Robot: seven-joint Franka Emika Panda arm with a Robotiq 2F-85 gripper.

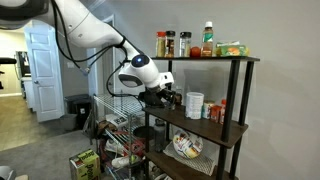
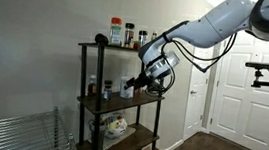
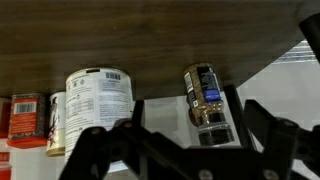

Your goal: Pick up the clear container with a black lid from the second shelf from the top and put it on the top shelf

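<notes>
In an exterior view the gripper (image 1: pixel 167 96) hangs just above the second shelf from the top (image 1: pixel 228 131), a flat dark brown board, with a white cylindrical tub (image 1: pixel 194 105) just beyond it. In an exterior view the top shelf (image 2: pixel 117 49) lies above the gripper. Wrist view: black fingers (image 3: pixel 88 150) spread wide, gripping nothing; the clear container with a black lid (image 3: pixel 205 95), narrow and glossy-labelled, stands ahead between them, touching neither

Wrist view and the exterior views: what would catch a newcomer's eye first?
The white arm's open gripper hovers at the second shelf from the top. In the wrist view, the clear container with a black lid stands ahead of the spread jaws, beside a white tub.
</notes>
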